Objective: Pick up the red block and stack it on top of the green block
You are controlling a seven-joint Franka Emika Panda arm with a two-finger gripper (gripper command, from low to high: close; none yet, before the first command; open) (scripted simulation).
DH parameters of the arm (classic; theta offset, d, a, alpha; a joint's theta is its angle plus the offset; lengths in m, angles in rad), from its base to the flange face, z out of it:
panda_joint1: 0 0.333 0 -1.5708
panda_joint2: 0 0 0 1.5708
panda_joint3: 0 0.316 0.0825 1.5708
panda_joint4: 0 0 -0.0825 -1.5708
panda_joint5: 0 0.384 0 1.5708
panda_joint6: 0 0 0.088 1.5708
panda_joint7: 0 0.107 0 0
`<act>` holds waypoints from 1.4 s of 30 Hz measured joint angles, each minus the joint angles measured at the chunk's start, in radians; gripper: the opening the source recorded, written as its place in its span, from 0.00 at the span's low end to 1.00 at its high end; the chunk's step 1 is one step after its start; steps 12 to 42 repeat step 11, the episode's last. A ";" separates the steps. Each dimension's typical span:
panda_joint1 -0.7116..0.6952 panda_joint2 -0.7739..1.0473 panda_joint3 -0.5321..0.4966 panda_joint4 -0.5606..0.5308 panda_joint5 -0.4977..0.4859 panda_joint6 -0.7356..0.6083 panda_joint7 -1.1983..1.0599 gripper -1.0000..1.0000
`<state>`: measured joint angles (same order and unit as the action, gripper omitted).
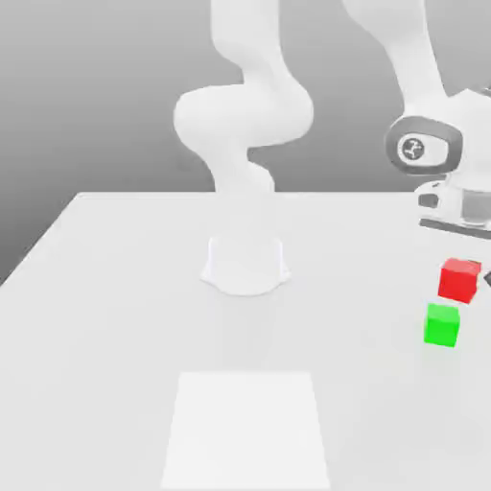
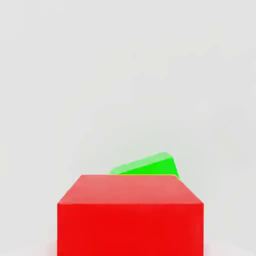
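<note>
My hand (image 1: pixel 467 251) is clamped on the red block (image 1: pixel 458 280), raised above the green block (image 1: pixel 442 324) near the surface (image 1: pixel 115 316) edge, so I square it overhead before lowering.

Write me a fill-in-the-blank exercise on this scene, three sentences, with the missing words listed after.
1. The claw is shut on the ____ block.
2. In the exterior view, the green block rests on the ____.
3. In the exterior view, the red block is ____ the green block, with a gap between them.

Missing words: red; table; above
</note>
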<state>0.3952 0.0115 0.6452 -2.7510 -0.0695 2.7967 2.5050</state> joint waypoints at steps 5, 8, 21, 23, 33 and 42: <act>0.007 0.062 -0.034 0.003 -0.112 0.034 0.080 0.00; 0.023 0.103 -0.065 0.005 -0.177 0.053 0.128 0.00; 0.044 0.141 -0.101 0.007 -0.231 0.072 0.168 1.00; 0.044 0.141 -0.101 0.007 -0.231 0.072 0.168 1.00; 0.044 0.141 -0.101 0.007 -0.231 0.072 0.168 1.00; 0.044 0.141 -0.101 0.007 -0.231 0.072 0.168 1.00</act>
